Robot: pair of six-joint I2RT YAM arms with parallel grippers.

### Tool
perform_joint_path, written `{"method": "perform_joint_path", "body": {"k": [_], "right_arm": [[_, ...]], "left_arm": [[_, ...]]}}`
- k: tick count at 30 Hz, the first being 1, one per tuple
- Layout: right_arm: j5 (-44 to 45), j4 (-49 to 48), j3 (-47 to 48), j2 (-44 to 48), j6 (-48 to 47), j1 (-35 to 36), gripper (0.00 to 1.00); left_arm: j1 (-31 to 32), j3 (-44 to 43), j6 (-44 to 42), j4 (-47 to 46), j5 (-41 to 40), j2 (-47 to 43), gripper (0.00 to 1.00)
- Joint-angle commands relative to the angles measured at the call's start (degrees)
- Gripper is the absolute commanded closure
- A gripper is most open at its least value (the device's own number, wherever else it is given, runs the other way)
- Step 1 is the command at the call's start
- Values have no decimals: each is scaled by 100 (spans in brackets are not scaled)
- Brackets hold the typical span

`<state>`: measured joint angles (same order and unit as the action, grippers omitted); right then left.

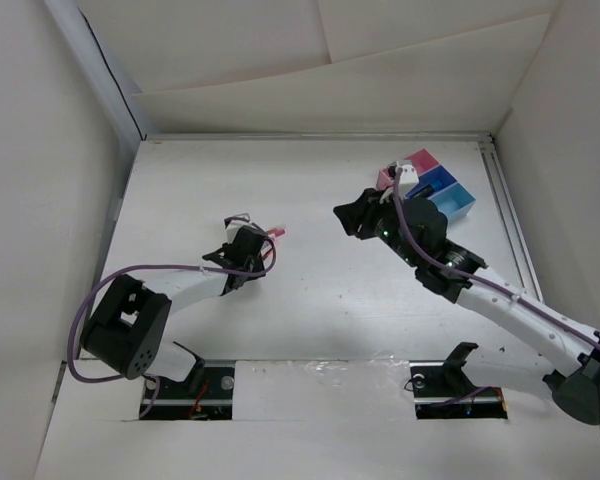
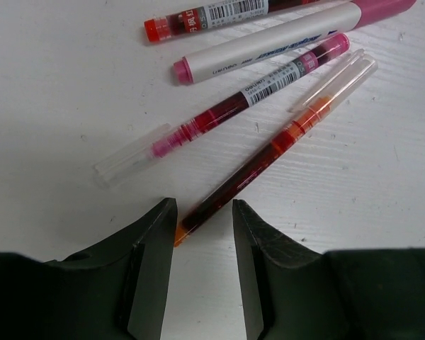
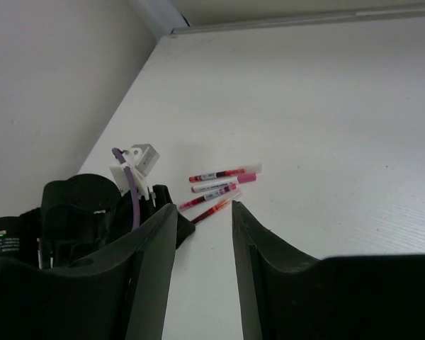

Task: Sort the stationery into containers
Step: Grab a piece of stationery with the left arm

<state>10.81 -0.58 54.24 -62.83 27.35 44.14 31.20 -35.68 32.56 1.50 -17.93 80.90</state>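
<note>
Left of centre on the tabletop point(image 1: 320, 300), four pens point(image 2: 269, 42) lie side by side. The outermost, an orange-red pen point(image 2: 269, 152), has its end between the left fingers point(image 2: 152, 269), which are spread wider than the barrel. Three joined trays point(image 1: 438, 182), pink, dark blue and light blue, sit far right, near the right fingers point(image 3: 258, 262), likewise spread.

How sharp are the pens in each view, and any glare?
Left wrist: pens crisp, barcode print legible, soft even light, no glare. Right wrist: same pens small, slightly soft, in dimmer light. Top external: pens barely a pink speck beside the left gripper.
</note>
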Motion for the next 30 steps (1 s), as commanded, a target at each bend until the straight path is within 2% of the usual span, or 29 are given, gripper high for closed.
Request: {"method": "perform_joint_path", "body": {"k": [1,8,15,23,25,30], "right_arm": [[220,163,25,306,138,-37,57],[229,522,-106,535,428,-90,55],[457,1024,307,535,306,-143,54],[45,1025,359,798,244,-573,53],[-34,972,307,859,191,-573,53],[-158,858,70,921,244,-626,53]], "left_arm": [[9,-62,-74,-123,-26,-110,66],[9,105,-127,-299,290,-338,66],[70,105,-179,-299,519,-127,67],[798,-492,128,394,-447,671,67],[966,-641,259,640,-701,856,71],[1292,-985,664,1002,-1283,1260,100]]}}
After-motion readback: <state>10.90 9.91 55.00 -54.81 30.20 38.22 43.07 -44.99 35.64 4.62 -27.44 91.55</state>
